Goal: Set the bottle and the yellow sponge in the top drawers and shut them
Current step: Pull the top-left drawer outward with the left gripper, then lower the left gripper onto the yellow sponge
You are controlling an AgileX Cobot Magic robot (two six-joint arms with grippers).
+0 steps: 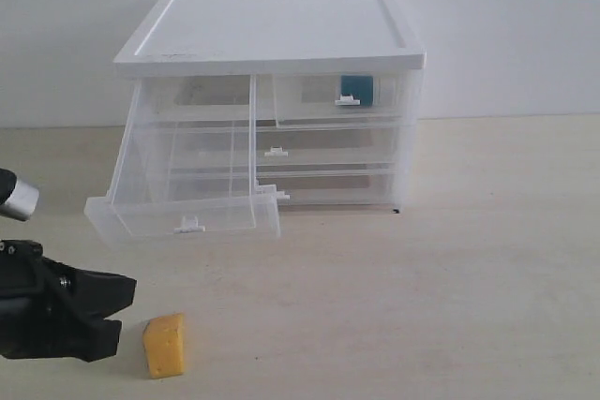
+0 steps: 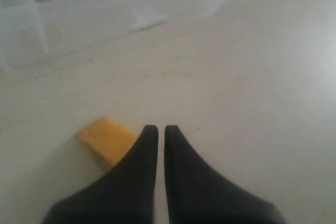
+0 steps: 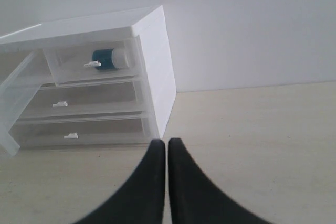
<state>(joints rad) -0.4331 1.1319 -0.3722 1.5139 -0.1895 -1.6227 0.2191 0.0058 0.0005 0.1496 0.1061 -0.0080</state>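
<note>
Now the bottle (image 1: 356, 90) lies inside the pushed-in right top drawer (image 1: 309, 105), while the yellow sponge (image 1: 165, 346) sits on the table (image 1: 422, 278) just beside the left gripper (image 2: 157, 129), whose jaws are pressed together and empty. The sponge pickup looks next: the jaws must part and straddle it. The left top drawer (image 1: 225, 217) hangs out, tilted downward. The right gripper (image 3: 167, 142), also pinched together, holds nothing.

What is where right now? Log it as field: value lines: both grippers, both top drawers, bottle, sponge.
left gripper: shut, empty
right gripper: shut, empty
top left drawer: pulled out, front tipped downward, empty
top right drawer: pushed in
bottle: on its side inside top right drawer
yellow sponge: on the table, beside left gripper, not gripped
</note>
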